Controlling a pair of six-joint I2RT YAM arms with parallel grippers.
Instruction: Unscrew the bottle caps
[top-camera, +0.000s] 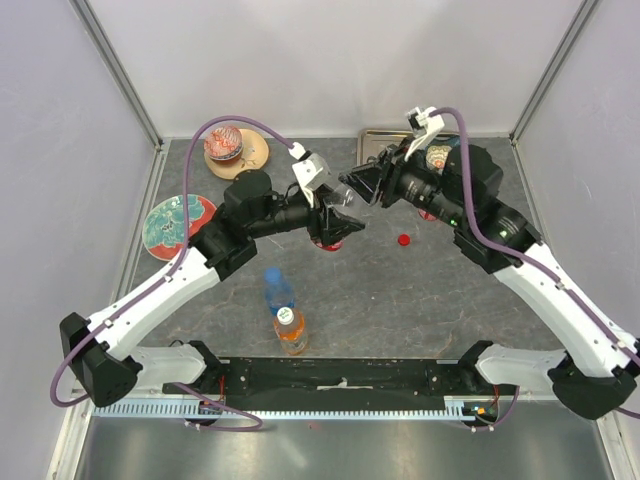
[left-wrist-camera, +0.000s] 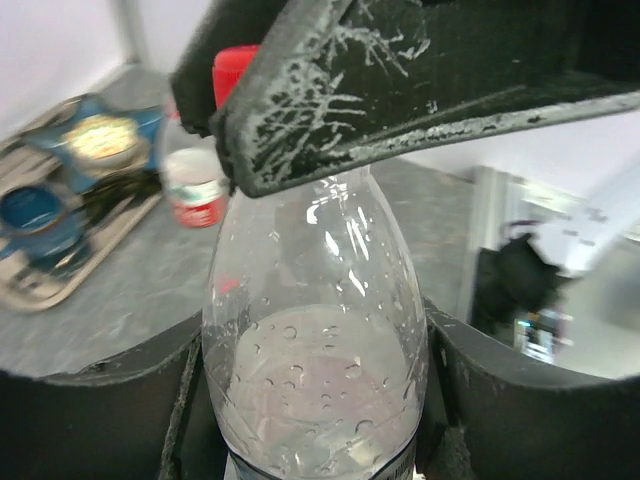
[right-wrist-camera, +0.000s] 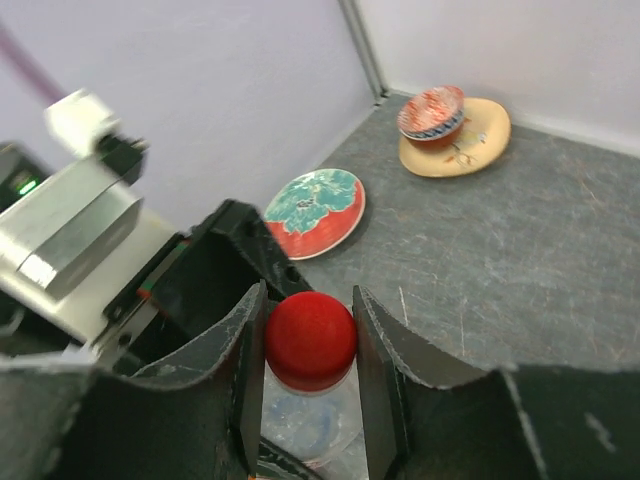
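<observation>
Near the middle of the top view, my left fingers (left-wrist-camera: 520, 400) gripped the clear bottle (left-wrist-camera: 320, 330) by its body; my right fingers (right-wrist-camera: 380, 380) pinched its red cap (right-wrist-camera: 310, 340); a loose red cap (top-camera: 403, 239) lay just right of us.

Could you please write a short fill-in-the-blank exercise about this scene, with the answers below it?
1. The right gripper grips a ___ cap.
2. The left gripper holds the clear bottle below that ___.
3. A blue-tinted bottle is beside another bottle, whose liquid is ___.
Missing words: red; cap; orange.
</observation>
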